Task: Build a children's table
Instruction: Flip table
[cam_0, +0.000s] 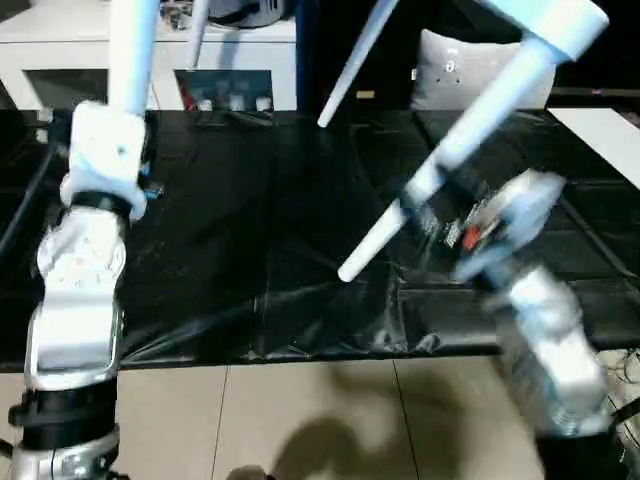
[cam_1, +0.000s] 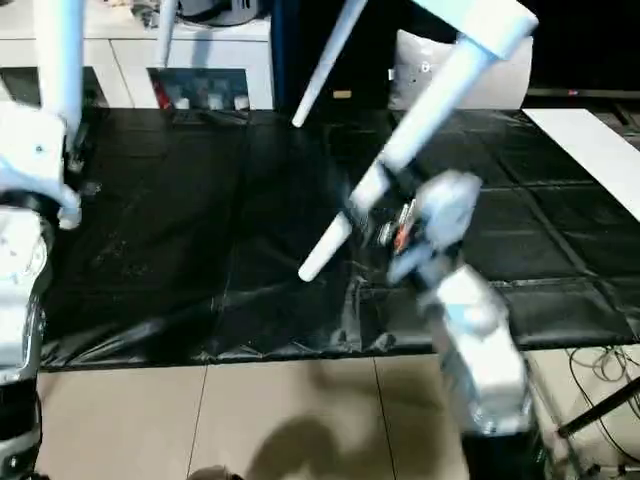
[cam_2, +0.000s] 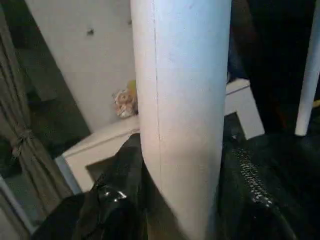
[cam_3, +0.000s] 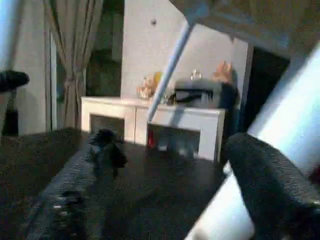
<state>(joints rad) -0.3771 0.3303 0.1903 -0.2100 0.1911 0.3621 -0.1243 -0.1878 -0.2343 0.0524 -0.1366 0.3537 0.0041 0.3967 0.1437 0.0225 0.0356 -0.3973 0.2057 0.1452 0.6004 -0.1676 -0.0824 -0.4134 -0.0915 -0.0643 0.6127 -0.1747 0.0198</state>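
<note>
I read no writing anywhere. Left gripper pinched a smooth round white table leg; right gripper stood spread beside another leg.

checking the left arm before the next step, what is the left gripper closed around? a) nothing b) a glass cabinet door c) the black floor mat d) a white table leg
d, the left gripper has its black fingers on either side of a thick white table leg that runs up between them.
</note>
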